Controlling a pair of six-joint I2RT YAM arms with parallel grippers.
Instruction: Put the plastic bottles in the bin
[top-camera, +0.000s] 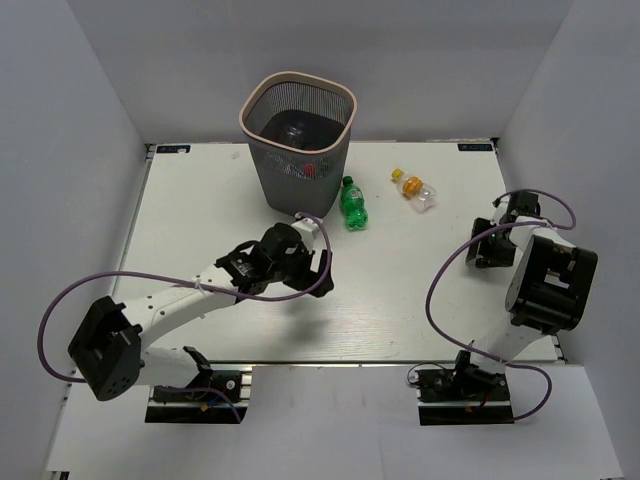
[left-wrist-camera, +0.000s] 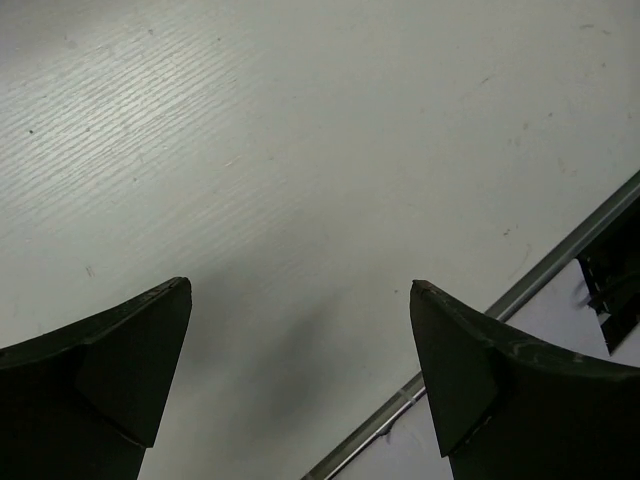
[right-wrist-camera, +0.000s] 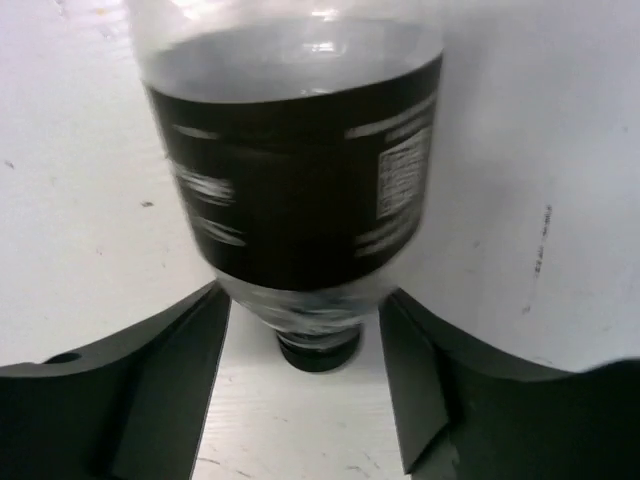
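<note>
Over the white counter (left-wrist-camera: 300, 120), the left claw (left-wrist-camera: 300, 290) is wide open. The right claw (right-wrist-camera: 300, 300) sits around a clear, dark-labelled plastic bottle (right-wrist-camera: 290, 180). I cannot tell if it grips.

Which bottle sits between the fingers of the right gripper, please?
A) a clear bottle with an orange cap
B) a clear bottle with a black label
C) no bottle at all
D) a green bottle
B: the right wrist view shows a clear bottle with a black label lying on the table with its dark cap pointing away from the camera, flanked on both sides by the fingers of the right gripper.
</note>
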